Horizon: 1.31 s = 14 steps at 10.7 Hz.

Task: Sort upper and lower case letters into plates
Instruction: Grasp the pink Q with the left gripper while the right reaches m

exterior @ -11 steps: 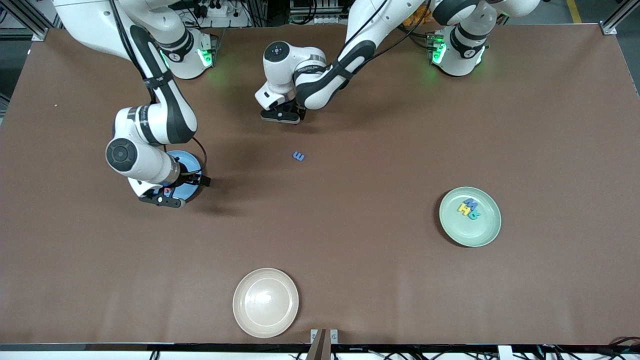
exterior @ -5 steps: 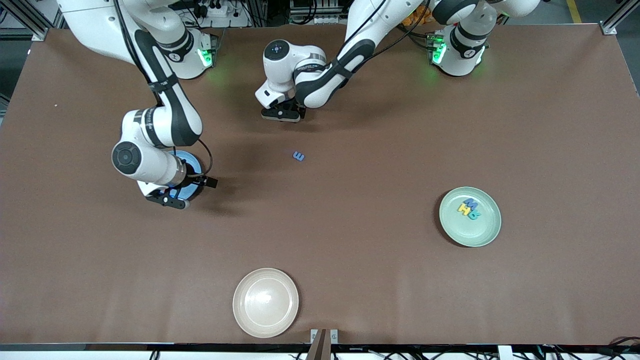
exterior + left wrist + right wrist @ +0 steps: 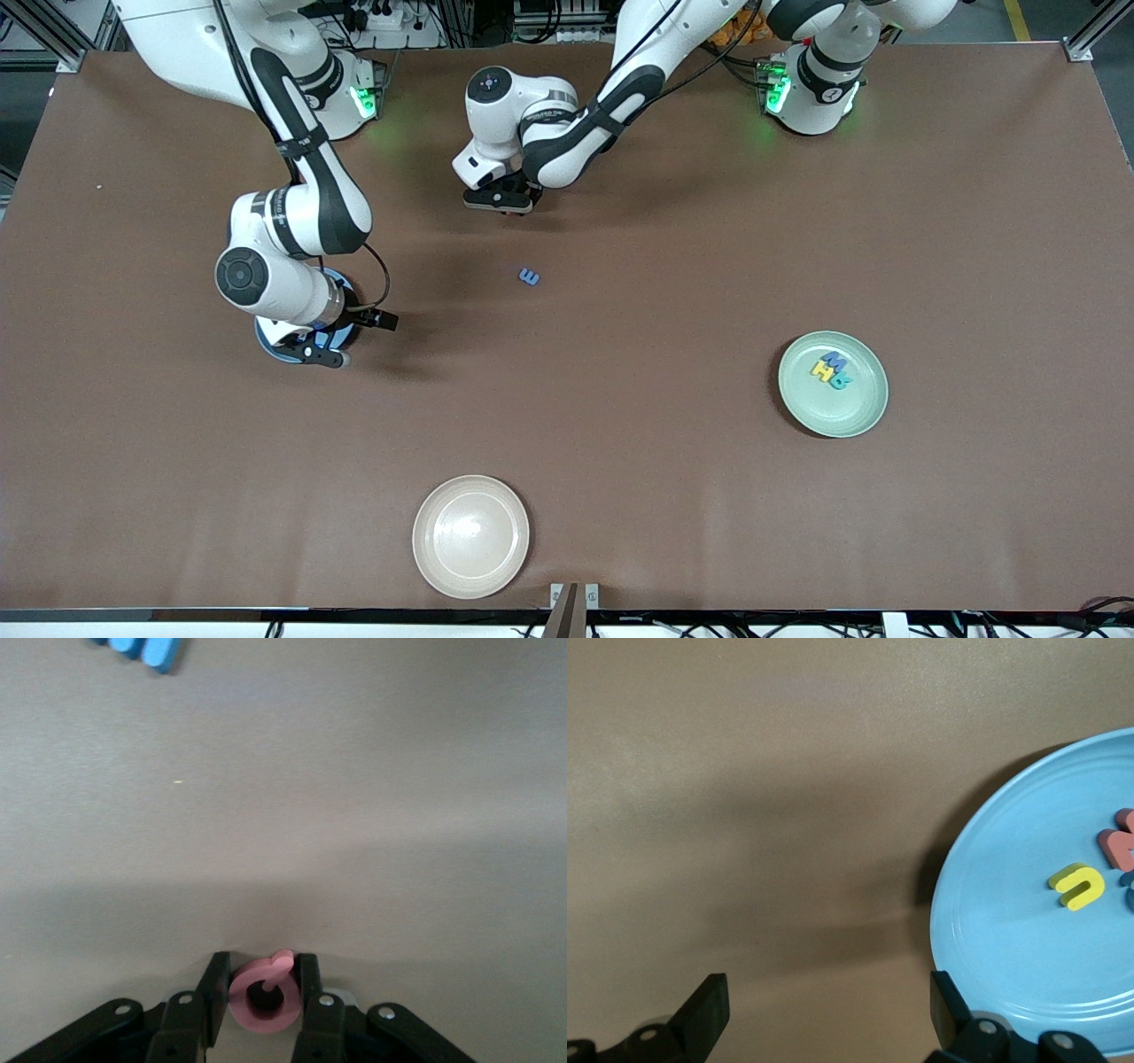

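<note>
1. Right arm has drifted off the blue plate toward counter centre; left gripper's jaws have come together since a second ago.
2. Cream plate (image 3: pixel 470 535) sits at the counter's near edge, empty; not a sorting target by the look of it.
3. Green plate (image 3: pixel 833 384), toward the left arm's end, holds three letters (image 3: pixel 832 369) clustered together, probably one case group.
4. Blue plate (image 3: pixel 292 351), toward the right arm's end, is mostly hidden under the right arm; it holds a yellow letter (image 3: pixel 1076 885), a red one and a blue one.
5. Right gripper (image 3: pixel 321 353) hangs over that plate's edge, jaws wide and empty; likely just released.
6. Blue letter (image 3: pixel 529 277) lies loose mid-counter, unsorted.
7. Left gripper (image 3: pixel 500 200), low toward the far edge, is clamped on a pink letter (image 3: pixel 265 995), ready to lift.
</note>
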Tool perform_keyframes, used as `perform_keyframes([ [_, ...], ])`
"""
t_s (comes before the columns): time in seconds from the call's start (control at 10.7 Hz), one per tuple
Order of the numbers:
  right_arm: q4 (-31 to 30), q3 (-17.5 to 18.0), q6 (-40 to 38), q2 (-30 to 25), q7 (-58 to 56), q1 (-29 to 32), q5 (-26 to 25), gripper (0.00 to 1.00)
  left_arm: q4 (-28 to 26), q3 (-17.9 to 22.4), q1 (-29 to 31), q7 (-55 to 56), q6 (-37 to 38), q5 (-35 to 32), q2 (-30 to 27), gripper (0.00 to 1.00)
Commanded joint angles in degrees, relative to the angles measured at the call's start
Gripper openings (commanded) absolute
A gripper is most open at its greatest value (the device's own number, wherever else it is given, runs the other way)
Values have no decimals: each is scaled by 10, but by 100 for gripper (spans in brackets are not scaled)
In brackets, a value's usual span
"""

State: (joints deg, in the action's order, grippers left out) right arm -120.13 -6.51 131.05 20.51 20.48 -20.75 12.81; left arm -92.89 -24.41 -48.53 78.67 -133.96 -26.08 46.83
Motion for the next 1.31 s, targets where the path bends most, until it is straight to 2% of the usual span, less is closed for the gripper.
perform_keyframes([
  [0.0,5,1,1,2,4,0,13,100,-17,-6,31,23,41,-14,-35,0],
  [0.19,6,15,4,-1,16,-1,13,100,-17,-43,114,10,54,-15,-57,0],
  [0.37,8,47,28,4,75,-1,13,100,-18,-49,191,-11,64,-14,-91,0],
  [0.56,7,92,47,8,126,-9,10,100,-18,-72,292,-75,92,-13,-106,0],
  [0.66,10,120,51,9,174,-12,6,100,-19,-72,340,-118,106,-13,-118,0],
  [0.84,15,153,94,27,255,-38,-6,100,-20,-72,422,-223,133,-7,-134,0],
  [1.03,61,165,100,75,392,-71,-87,100,-19,-67,488,-311,135,38,-147,0],
  [1.22,114,168,100,127,521,-102,-157,100,-14,-57,551,-399,134,38,-142,0],
])
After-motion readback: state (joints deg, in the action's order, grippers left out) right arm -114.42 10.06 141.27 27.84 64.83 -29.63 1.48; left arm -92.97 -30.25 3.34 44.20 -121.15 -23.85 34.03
